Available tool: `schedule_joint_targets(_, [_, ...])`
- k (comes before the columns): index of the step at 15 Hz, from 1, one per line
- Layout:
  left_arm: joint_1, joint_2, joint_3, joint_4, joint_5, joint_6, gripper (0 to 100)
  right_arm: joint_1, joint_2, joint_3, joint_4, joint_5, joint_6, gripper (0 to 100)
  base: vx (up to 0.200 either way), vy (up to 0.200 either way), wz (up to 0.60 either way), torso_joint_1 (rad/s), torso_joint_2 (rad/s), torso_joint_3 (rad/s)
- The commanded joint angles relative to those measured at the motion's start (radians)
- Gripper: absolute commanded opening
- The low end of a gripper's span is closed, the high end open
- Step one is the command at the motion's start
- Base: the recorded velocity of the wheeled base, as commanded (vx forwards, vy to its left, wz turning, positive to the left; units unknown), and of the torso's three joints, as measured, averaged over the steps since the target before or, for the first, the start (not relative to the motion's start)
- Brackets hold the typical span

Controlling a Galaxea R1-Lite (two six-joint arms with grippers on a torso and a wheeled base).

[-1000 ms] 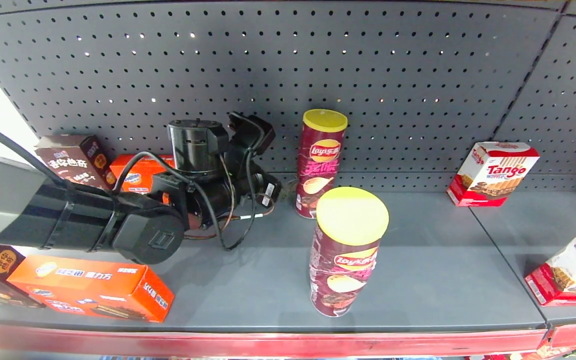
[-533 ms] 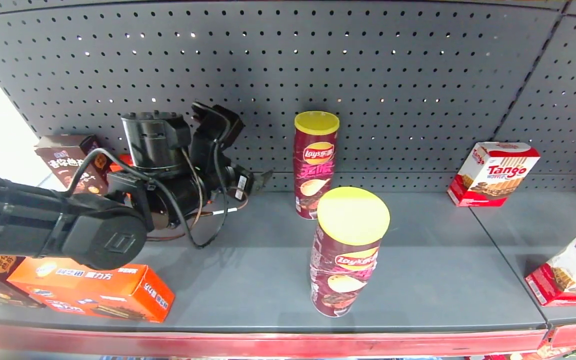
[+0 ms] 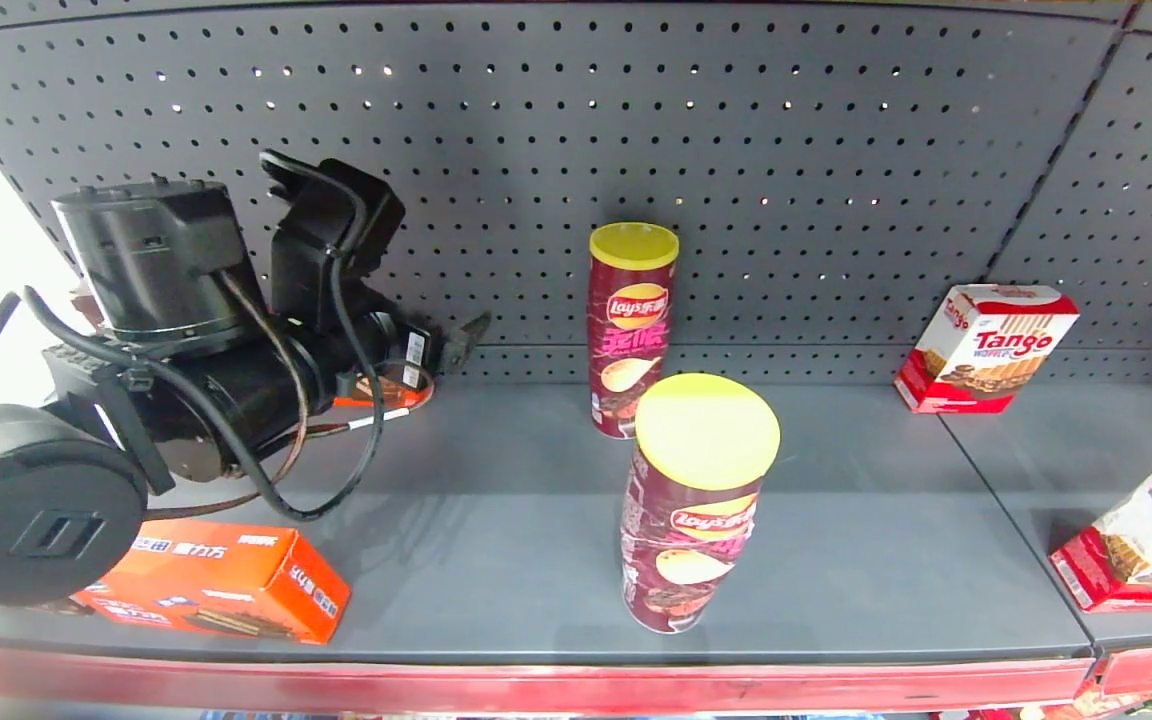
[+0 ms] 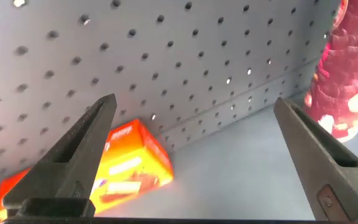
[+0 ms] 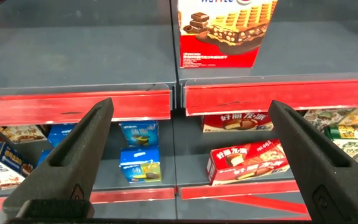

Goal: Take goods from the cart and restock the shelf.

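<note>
Currently, left gripper [image 4: 194,102], wide and empty, at back-left corner of shelf [image 3: 496,560], right gripper [image 5: 190,106] likewise wide; rear can [image 3: 631,330] at back edge, front can [image 3: 696,510] near front edge, both upright, labels facing shoppers.

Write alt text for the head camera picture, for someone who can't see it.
Two maroon chip cans with yellow lids stand upright on a shelf: the back can by the pegboard, the front can near the edge. The left arm hangs over its left side, near an orange box; wafer boxes sit at right.
</note>
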Motion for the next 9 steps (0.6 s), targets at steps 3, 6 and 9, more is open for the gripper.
schedule_joint_targets(3, [0.001, -0.032, 0.025, -0.045, 0.000, -0.001, 100, -0.002, 0.001, 0.000, -0.003, -0.015, 0.002, 100, 0.000, 0.000, 0.00, 0.000, 0.00, 0.000])
schedule_joint_targets(6, [0.009, -0.040, 0.072, -0.058, 0.002, -0.012, 100, 0.006, 0.359, -0.399, 0.008, 0.004, 0.075, 100, 0.000, 0.000, 0.00, 0.000, 0.00, 0.000])
schedule_joint_targets(9, [0.001, -0.022, 0.077, -0.129, 0.002, -0.012, 100, 0.067, 0.592, -0.543, 0.011, 0.154, 0.006, 100, 0.000, 0.000, 0.00, 0.000, 0.00, 0.000])
